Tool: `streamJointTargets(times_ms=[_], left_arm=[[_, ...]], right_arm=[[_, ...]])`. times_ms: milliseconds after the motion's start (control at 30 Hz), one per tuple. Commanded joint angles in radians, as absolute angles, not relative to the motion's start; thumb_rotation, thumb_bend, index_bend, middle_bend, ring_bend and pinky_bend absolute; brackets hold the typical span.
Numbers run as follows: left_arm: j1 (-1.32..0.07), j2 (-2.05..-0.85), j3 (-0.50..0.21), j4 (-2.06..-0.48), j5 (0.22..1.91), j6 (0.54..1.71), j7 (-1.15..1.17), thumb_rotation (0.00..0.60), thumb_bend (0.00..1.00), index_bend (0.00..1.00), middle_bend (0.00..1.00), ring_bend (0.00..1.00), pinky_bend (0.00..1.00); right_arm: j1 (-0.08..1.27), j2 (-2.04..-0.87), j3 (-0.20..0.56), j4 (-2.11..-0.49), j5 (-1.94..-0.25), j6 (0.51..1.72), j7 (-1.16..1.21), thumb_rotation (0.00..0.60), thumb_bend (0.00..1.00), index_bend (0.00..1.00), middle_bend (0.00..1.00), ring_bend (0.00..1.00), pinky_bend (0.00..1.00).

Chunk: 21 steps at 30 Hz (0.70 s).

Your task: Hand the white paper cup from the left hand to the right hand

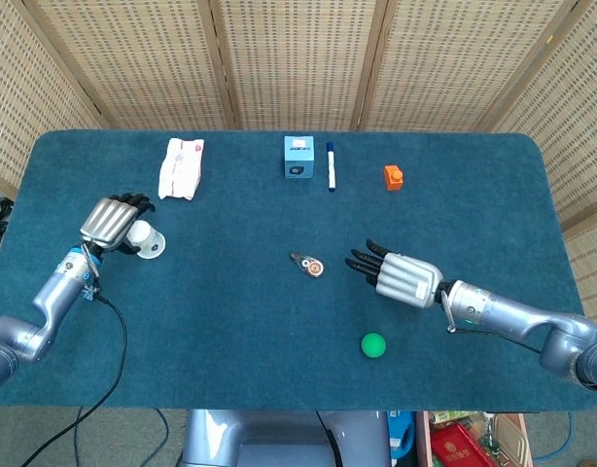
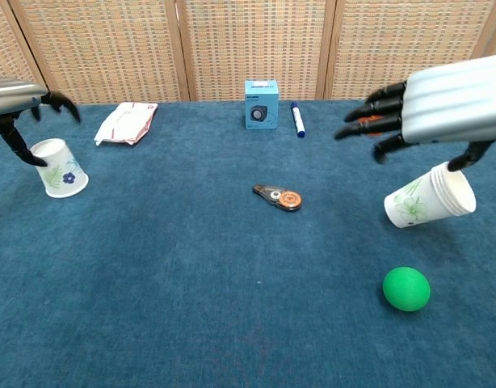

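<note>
A white paper cup [image 2: 60, 169] stands on the table under the left hand [image 1: 114, 221] at 9 o'clock; a second cup [image 2: 430, 196] is pinched beneath the spread right hand [image 2: 430, 109].

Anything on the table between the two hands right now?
Only the small correction tape roller, lying between the left hand and right hand; head view shows it best.

Green ball [image 1: 373, 344], blue box [image 1: 298, 157], marker [image 1: 331, 166] on table [image 1: 240, 321].
</note>
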State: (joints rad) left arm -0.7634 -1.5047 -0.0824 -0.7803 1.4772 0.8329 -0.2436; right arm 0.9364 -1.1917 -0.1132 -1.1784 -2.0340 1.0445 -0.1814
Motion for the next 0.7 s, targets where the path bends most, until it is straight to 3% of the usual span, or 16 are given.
streamJointTargets(times_ms=[33,233,367,700], left_arm=[[-0.746,-1.448,-0.118,-0.873,1.441,0.886,-0.275,0.600,0.09,0.00,0.00,0.00,0.03],[-0.698,-1.326,-0.154,-1.040,1.408,0.970,-0.286,0.600,0.09,0.00,0.00,0.00,0.03],[-0.592,-1.198,-0.154,-1.235,1.356,1.063,-0.254,0.600,0.09,0.00,0.00,0.00,0.01],[-0.372,-1.186,-0.112,-1.428,1.278,1.316,-0.112,0.600,0.09,0.00,0.00,0.00,0.00]], right_arm=[[0.910,-1.210,-0.069,-1.196,-1.983,1.110,-0.165,0.600,0.00,0.00,0.00,0.00,0.10],[0.857,-1.176,-0.010,-1.278,-1.911,1.219,-0.161,0.600,0.00,0.00,0.00,0.00,0.09],[0.713,-1.107,0.020,-1.422,-1.775,1.354,-0.143,0.600,0.00,0.00,0.00,0.00,0.06],[0.443,-1.091,-0.020,-1.550,-1.588,1.518,-0.126,0.600,0.00,0.00,0.00,0.00,0.00]])
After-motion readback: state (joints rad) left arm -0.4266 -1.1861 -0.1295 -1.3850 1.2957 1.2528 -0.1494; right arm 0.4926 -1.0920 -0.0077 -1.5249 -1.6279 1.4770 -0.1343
